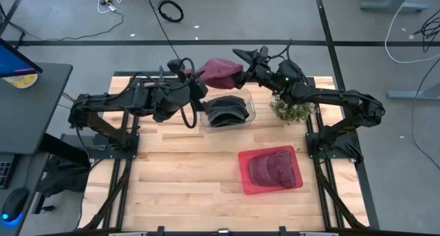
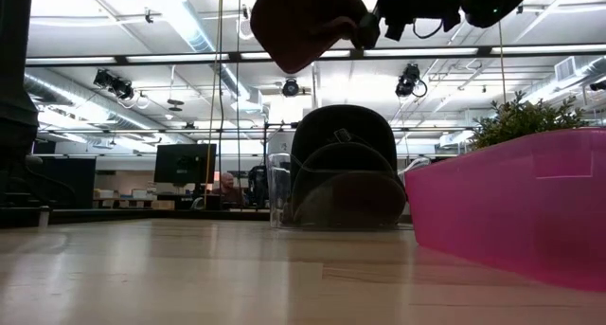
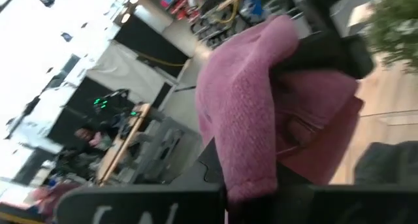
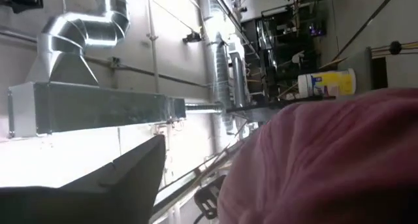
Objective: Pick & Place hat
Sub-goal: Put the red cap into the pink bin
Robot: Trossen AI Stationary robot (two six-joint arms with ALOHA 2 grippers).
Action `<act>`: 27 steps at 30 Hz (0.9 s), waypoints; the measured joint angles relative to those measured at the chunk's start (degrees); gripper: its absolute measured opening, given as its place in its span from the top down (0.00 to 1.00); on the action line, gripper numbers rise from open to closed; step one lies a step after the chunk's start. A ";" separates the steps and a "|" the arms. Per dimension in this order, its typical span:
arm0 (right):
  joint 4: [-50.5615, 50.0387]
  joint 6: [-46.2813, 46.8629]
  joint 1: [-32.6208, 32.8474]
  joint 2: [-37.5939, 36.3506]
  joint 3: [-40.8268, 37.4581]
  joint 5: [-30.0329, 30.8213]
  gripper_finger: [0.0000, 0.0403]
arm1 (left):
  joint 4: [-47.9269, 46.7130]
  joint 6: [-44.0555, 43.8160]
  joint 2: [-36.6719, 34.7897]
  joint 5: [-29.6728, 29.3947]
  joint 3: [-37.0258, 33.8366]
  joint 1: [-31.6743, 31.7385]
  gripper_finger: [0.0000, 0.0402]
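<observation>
On your left, the left gripper point(image 1: 194, 76) reaches toward the table's far edge, where it meets the maroon hat point(image 1: 220, 72). Its fingers close on the hat's fuzzy edge in the left wrist view. The hat hangs in the air above the table, behind a clear bin point(image 1: 251, 109) holding dark caps point(image 1: 225, 109). The right gripper point(image 1: 246, 76) is starting to close at the hat's other side, its fingers still wide open. So only 1 gripper holds the hat now. Right of the clear bin sits a small green plant point(image 1: 293, 111). Nearer you, on the wooden table point(image 1: 179, 174), a pink bin point(image 1: 245, 179) holds another maroon hat point(image 1: 273, 169).
</observation>
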 joint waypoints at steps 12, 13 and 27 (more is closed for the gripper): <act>0.61 -8.89 -0.19 0.00 0.00 -6.57 0.93 | -2.35 -0.88 1.59 9.47 0.07 -0.06 0.89; 1.25 -9.59 -0.21 0.00 0.00 -7.10 0.96 | -3.17 -1.79 1.64 9.50 0.07 -0.06 0.90; -8.25 -18.06 -3.12 -5.80 -0.06 -17.94 0.97 | -23.14 -24.83 -2.66 19.87 -0.02 -0.24 0.77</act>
